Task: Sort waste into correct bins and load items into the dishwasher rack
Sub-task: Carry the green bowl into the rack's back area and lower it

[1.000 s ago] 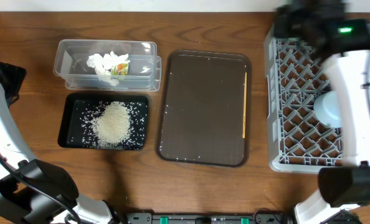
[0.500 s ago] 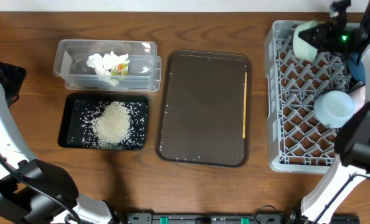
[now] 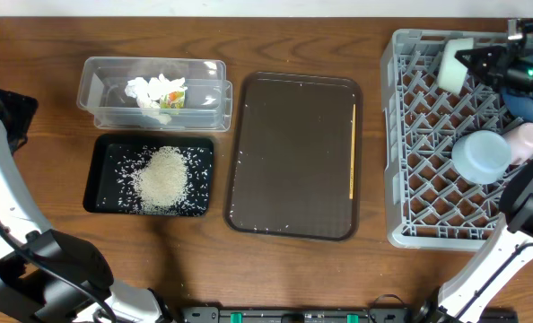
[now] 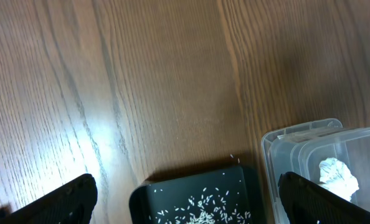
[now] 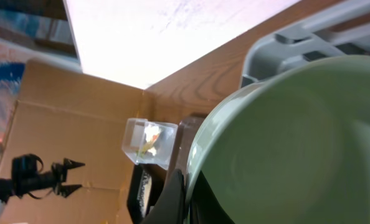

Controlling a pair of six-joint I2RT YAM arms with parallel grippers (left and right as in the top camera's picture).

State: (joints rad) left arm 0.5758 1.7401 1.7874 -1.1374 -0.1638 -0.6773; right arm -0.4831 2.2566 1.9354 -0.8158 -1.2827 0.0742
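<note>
Mint green bowl (image 3: 452, 65) tipped on edge at the far side of the dishwasher rack (image 3: 395, 144). My right gripper (image 3: 473, 61) is clamped on its rim, just right of it. Light blue bowl (image 3: 480, 154) sits nearby in the rack. Left gripper (image 4: 186, 200) spread wide, empty, above the table left of the black tray (image 4: 172, 193).

Brown serving tray (image 3: 284, 161) with rounded corners and a raised rim, flat near the middle of the wooden table (image 3: 302, 40). Glossy, catches pale reflections. In the right wrist view, past the table's edge, a cardboard box (image 5: 66, 118) below a bright white surface (image 5: 160, 25).
</note>
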